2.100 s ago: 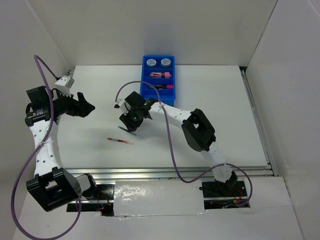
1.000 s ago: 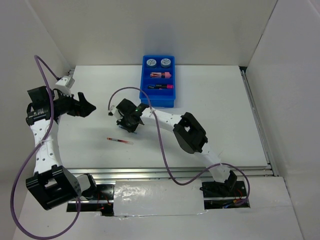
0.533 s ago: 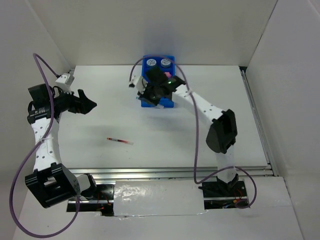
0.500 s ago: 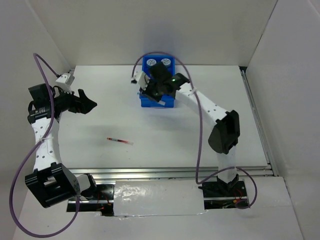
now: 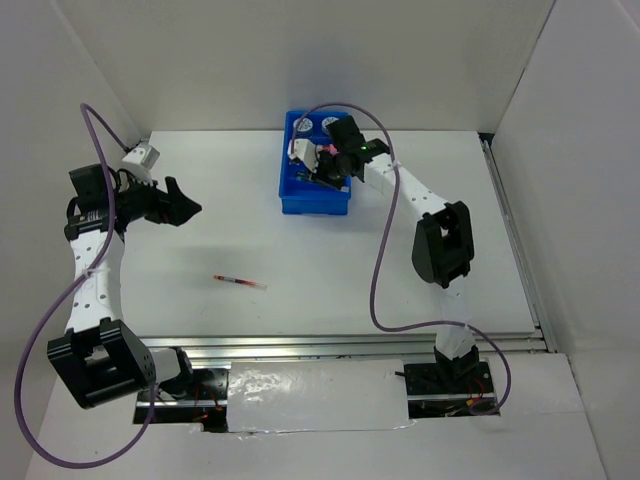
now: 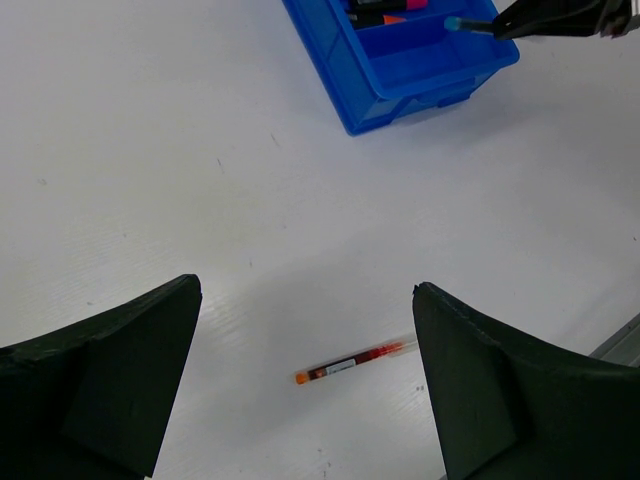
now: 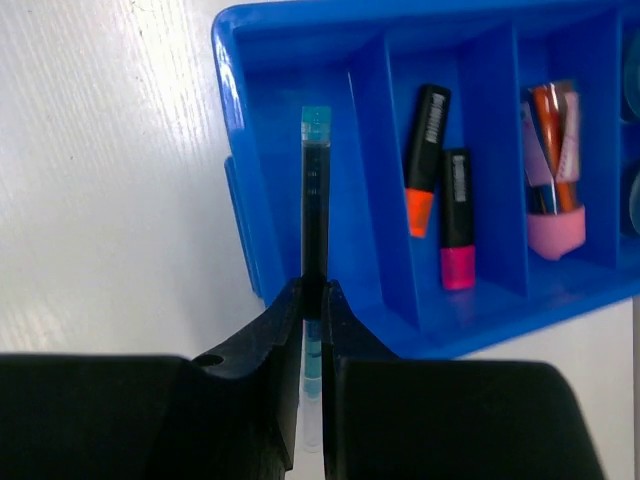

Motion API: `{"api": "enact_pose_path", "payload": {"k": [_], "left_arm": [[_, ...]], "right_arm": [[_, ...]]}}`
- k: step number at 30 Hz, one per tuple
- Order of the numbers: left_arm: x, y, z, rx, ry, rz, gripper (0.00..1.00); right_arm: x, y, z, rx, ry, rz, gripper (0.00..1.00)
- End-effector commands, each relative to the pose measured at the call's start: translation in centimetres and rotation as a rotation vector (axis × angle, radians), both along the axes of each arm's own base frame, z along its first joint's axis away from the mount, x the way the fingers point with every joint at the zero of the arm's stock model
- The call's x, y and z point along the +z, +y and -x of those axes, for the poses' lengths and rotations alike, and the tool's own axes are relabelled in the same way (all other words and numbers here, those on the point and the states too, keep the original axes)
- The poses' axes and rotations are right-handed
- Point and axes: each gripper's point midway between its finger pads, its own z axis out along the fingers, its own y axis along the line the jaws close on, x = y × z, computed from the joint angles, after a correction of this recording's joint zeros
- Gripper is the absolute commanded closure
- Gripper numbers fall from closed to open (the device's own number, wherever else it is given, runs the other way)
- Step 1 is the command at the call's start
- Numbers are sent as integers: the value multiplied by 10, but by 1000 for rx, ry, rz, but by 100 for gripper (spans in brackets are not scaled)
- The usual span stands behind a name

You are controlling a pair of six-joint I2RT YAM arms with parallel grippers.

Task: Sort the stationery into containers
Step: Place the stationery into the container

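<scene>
The right claw (image 7: 313,296) is shut tight on a thin blue pen (image 7: 314,190). It grips the pen near the middle, and part of the pen sticks out in front. The pen is over the blue tray (image 7: 240,120), above the end slot, the one on the robot's side of the tray. The pen points the same way as that slot. I cannot tell if the pen touches the tray.

The tray has four slots side by side. In the slot next to the pen lie an orange highlighter (image 7: 428,150) and a pink highlighter (image 7: 458,225), close together. In the third slot lies a pink cylinder (image 7: 556,232), with thin orange and pink things by it that I cannot make out. In the far slot sit round blue-and-white rolls (image 5: 305,124), partly hidden by the right arm.

The left claw (image 6: 306,290) is open wide and holds nothing. It hangs in the air, well away from the tray, off to the tray's left.

A thin red pen (image 6: 355,362) lies flat on the white table (image 5: 450,250). It is well apart from the tray, on the robot's side of it and to the left. Nothing touches the red pen.
</scene>
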Motion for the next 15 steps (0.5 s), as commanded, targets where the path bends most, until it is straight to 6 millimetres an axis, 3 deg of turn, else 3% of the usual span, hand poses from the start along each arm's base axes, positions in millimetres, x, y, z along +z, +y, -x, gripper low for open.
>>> {"api": "enact_pose_path", "payload": {"k": [1,7,15], "left_arm": [[-4,1,-1,-7,-13,-20,1],[-11,1,2,-4,-12,-28,1],[-16,1,7,-5,-2,-32,1]], "right_arm": [[19,26,-13,111,-126,-35,100],[11,34,-15,141,-140,-17,100],[-13,31,-40,120,-132,5,96]]}}
